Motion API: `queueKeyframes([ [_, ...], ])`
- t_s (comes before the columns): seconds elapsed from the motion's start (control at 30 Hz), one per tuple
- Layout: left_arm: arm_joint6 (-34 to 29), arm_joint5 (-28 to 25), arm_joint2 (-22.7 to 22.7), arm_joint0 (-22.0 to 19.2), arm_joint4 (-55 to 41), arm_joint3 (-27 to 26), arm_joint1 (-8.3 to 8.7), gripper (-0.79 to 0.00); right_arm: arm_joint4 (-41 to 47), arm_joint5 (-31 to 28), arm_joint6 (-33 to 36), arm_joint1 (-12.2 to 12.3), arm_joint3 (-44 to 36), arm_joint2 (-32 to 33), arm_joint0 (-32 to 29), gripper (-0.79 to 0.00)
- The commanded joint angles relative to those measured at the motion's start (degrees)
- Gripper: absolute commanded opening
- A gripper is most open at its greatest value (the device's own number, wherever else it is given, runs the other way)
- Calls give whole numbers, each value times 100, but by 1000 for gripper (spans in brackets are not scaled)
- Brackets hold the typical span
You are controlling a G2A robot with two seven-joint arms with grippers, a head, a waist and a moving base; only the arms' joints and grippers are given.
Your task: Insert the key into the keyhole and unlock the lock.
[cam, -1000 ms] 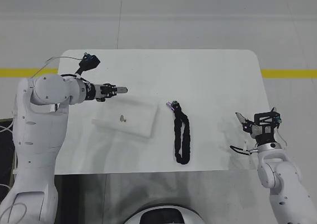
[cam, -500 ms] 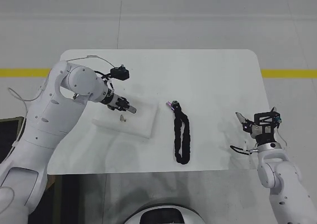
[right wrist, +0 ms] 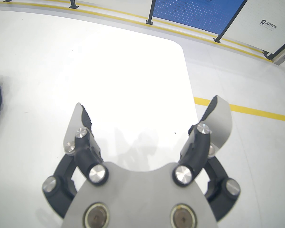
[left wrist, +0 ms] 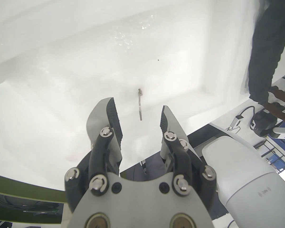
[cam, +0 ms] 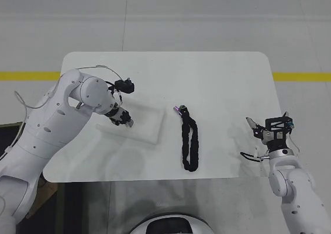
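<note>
A small metal key [left wrist: 140,104] stands upright in a white foam block [cam: 151,126] left of the table's middle. My left gripper [left wrist: 137,104] is open just over the foam, one finger on each side of the key, not touching it; from above my left gripper [cam: 127,121] covers the key. A black chain lock [cam: 189,140] lies at the table's middle, its lock head [cam: 180,109] at the far end. My right gripper [cam: 258,142] hovers open and empty near the table's right edge, well away from the lock.
The white table [cam: 224,76] has rounded corners, and its right edge runs just past my right gripper [right wrist: 147,103]. The chain lock [left wrist: 268,36] lies close to the foam block's right side. Bare tabletop stretches between lock and right gripper.
My left arm swung from the back left of the table onto the foam block and came down around the key. The right arm has not moved.
</note>
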Motion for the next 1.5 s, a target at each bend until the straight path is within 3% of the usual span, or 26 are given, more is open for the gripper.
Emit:
queueKeyframes([
  [0.0,0,50,24,-36,-53,-6,53,-477,0,0,0,0,0,0,0,0],
  [0.27,0,110,184,-86,-213,11,168,-539,0,0,0,0,0,0,0,0],
  [0.63,155,52,138,-67,-340,217,102,-640,0,0,0,0,0,0,0,0],
  [0.8,270,-16,89,-35,-407,338,42,-557,0,0,0,0,0,0,0,0],
  [0.9,229,-80,91,-35,-376,375,10,-557,0,0,0,0,0,0,0,0],
  [1.03,199,-100,120,-18,-305,423,-39,-600,0,0,0,0,0,0,0,0],
  [1.17,174,-102,125,-25,-244,473,-88,-785,0,0,0,0,0,0,0,0],
  [1.47,0,61,34,-50,246,171,-75,-785,0,0,0,0,0,0,0,0],
])
